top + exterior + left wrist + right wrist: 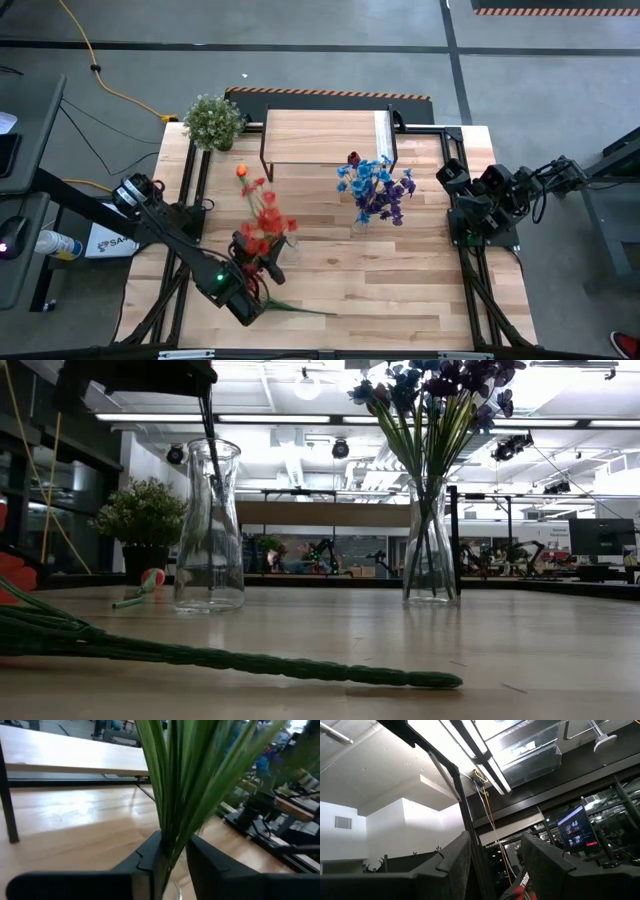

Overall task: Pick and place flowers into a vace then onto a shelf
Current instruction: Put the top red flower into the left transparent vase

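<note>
Looking straight down in the high view, the left gripper sits at lower centre-left of the frame, its fingers pinching the green stems of the red flowers. The bunch's long axis runs from the gripper up toward the red heads, while the stem ends hang down in a glass vase. An orange tulip lies just above the red heads. The blue and purple flowers stand at centre-right, just below the shelf, with a dark red bud at the shelf's lower edge. The left arm is plainly the nearer one to the red bunch; the right gripper waits at the right edge, well apart.

In the low view, a glass vase with the red bunch's stems in it stands left of centre, and a second vase right of centre holds the blue and purple sprays. A loose flower's stem lies flat along the bottom left, while the red bunch's stems are already upright in the left vase, which I judge to be the goal.

In the left wrist view, the fingers press on the stems at bottom centre.

In the right wrist view, the fingers stand apart, gripping nothing.
</note>
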Available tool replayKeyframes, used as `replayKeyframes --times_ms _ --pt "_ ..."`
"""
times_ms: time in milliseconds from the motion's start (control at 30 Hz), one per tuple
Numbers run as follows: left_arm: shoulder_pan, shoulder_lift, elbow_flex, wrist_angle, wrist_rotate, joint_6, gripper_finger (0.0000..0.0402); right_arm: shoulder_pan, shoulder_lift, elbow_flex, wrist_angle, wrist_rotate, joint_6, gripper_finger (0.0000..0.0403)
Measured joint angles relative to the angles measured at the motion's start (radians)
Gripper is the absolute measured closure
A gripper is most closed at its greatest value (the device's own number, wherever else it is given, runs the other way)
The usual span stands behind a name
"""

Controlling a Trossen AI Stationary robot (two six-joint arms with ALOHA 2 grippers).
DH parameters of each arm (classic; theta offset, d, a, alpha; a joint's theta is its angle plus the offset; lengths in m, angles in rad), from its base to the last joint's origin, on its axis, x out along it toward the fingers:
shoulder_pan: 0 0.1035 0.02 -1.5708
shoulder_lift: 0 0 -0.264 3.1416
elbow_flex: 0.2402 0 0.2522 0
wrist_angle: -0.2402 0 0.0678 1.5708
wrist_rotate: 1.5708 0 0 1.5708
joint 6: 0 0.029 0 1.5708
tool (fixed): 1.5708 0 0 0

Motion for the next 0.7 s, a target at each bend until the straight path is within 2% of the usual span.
replayKeyframes --times_ms 267,467,700 --pt "-0.012 -0.001 0.0 0.0 0.057 0.0 0.0255 0.0 0.0 0.0 0.0 0.0 0.0 0.0237" --pt "0.011 -0.003 0.036 -0.04 0.09 0.001 0.0257 0.0 0.0 0.0 0.0 0.0 0.0 0.0237" --pt "0.022 -0.003 0.142 -0.117 0.214 0.216 0.0258 0.0 0.0 0.0 0.0 -0.002 0.0 0.0237"
